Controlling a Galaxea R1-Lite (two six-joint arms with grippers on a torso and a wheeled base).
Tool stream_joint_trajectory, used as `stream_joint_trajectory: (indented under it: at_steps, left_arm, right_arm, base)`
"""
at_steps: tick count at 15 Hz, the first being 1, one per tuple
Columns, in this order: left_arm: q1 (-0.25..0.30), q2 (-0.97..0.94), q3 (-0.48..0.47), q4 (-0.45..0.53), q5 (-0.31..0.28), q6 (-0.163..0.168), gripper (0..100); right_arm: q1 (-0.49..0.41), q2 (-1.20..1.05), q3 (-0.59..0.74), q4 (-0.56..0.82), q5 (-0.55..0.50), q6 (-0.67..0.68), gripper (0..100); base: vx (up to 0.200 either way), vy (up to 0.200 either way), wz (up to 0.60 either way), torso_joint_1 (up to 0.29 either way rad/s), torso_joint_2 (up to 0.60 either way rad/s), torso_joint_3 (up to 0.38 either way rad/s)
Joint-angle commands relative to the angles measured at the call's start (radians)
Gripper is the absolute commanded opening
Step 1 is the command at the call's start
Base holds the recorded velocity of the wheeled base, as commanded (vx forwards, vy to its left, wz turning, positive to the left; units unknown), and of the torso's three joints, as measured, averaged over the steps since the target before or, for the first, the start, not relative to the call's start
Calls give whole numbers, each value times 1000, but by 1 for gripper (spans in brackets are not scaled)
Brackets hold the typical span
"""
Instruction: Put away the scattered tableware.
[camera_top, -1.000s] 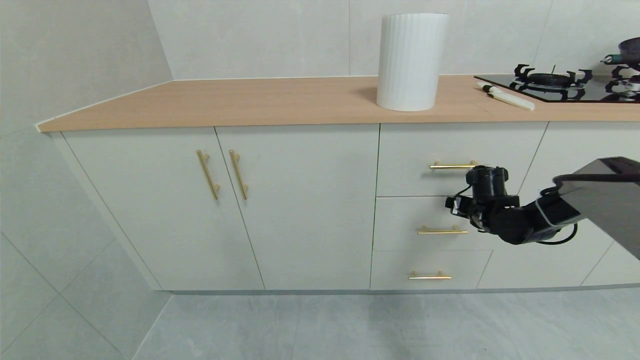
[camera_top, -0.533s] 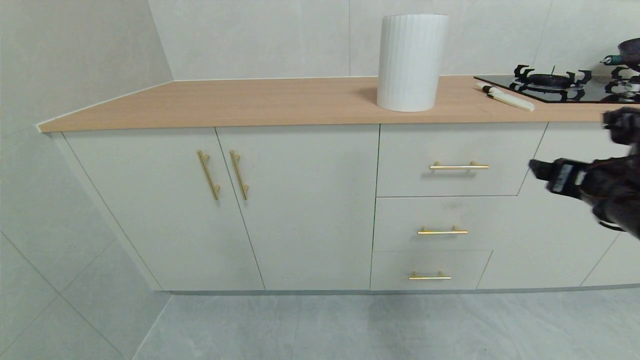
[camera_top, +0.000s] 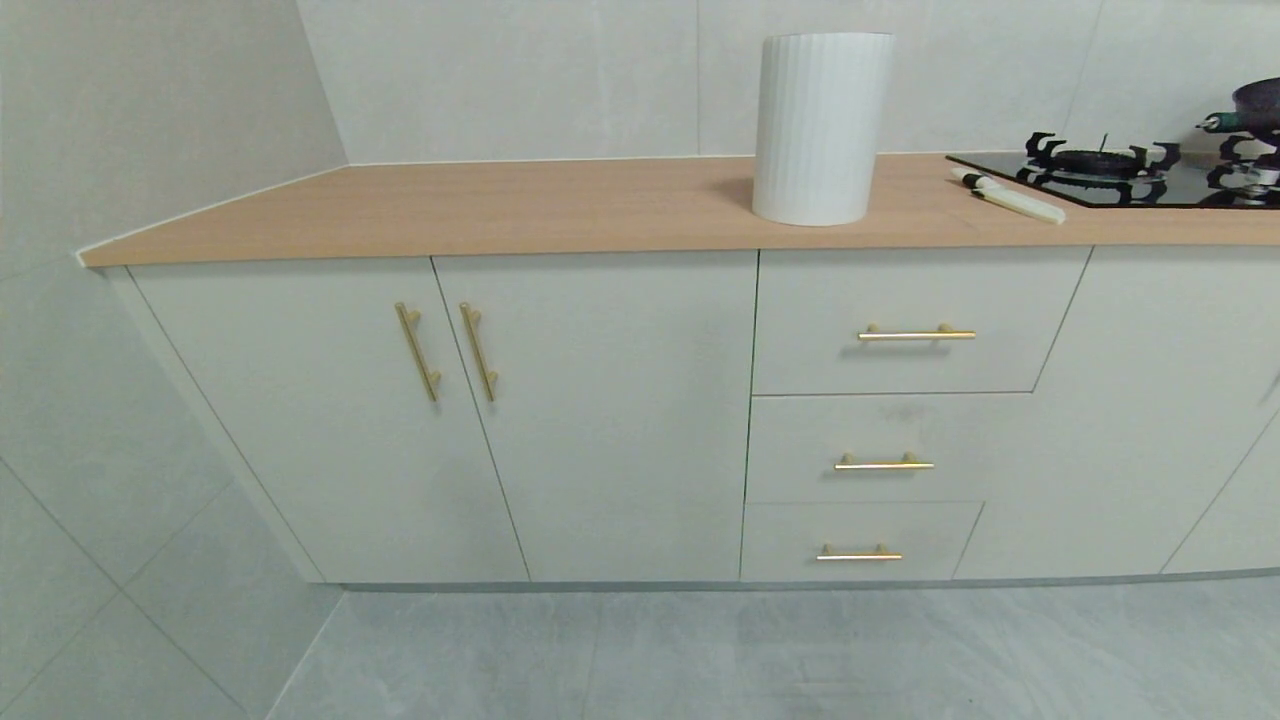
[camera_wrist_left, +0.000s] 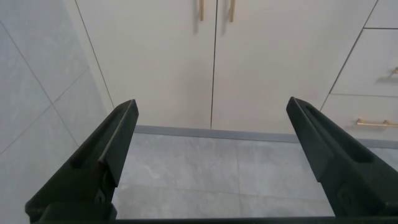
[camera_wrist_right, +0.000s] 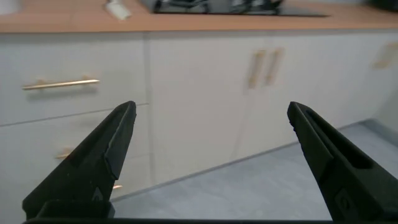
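Left gripper (camera_wrist_left: 211, 163) is held spread wide, nothing caught between its dark fingers (camera_wrist_left: 109, 152). It is aimed low, at the foot of the cupboard doors (camera_wrist_left: 155, 56) and the grey floor (camera_wrist_left: 186, 193). Right gripper (camera_wrist_right: 208, 158) is spread just as wide and is just as empty. It is pointed at the cabinet fronts from below counter height, with a brass drawer handle (camera_wrist_right: 61, 83) off to one side of it.

Now the job itself: what has been put away cannot be told from here. One pale utensil (camera_top: 1008, 196), a knife by the look of it though its kind cannot be made out for certain, is left lying flat on the wooden counter (camera_top: 500, 205). It lies just beside the black stove (camera_top: 1110, 170) and near the tall white ribbed canister (camera_top: 822, 125). All three drawers below are seen fully closed, the top drawer (camera_top: 810, 320) included, and both cupboard doors are shut as well.

So the work is judged to be at its end. Neither arm is placed near the utensil; both are kept low and well apart from it. The right arm has just drawn back from the shut top drawer, and the utensil is not being picked up from the counter. Where it is meant to be stored cannot be told from here.
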Motion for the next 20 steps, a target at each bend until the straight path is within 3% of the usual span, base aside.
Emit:
stream_joint_trajectory:
  at_steps: [1,7,9,10,11,12,14,15,18,20]
  left_arm:
    - [-1,2,0,-1,1,-1,100]
    - [1,2,0,-1,0,-1,100]
    - [1,2,0,-1,0,-1,100]
    - [1,0,0,-1,1,-1,100]
    - [-1,0,0,-1,0,-1,100]
    - [1,0,0,-1,0,-1,100]
    - [1,0,0,-1,1,-1,100]
    - [1,0,0,-1,1,-1,100]
    - [1,0,0,-1,0,-1,100]
    - [1,0,0,-1,1,-1,100]
  right_arm:
    - [-22,-342,1,185,-14,-31,100]
    - [-102,-466,27,225,-17,-28,100]
    - [-117,-512,121,217,-3,-24,100]
    - [-118,-512,219,150,11,5,100]
    - [-118,-512,272,121,46,25,100]
    - [-118,-512,414,50,195,58,100]
    - [-118,-512,536,-60,302,87,100]
    - [-118,-512,556,-46,364,107,100]
    - [-118,-511,556,44,394,137,100]
    - [-118,-508,556,90,583,180,100]
  base:
    - [0,0,0,0,0,0]
    - [0,0,0,0,0,0]
    - [0,0,0,0,0,0]
    - [0,0,0,0,0,0]
    - [0,0,0,0,0,0]
    - [0,0,0,0,0,0]
    - [0,0,0,0,0,0]
    - [0,0,0,0,0,0]
    - [0,0,0,0,0,0]
    - [0,0,0,0,0,0]
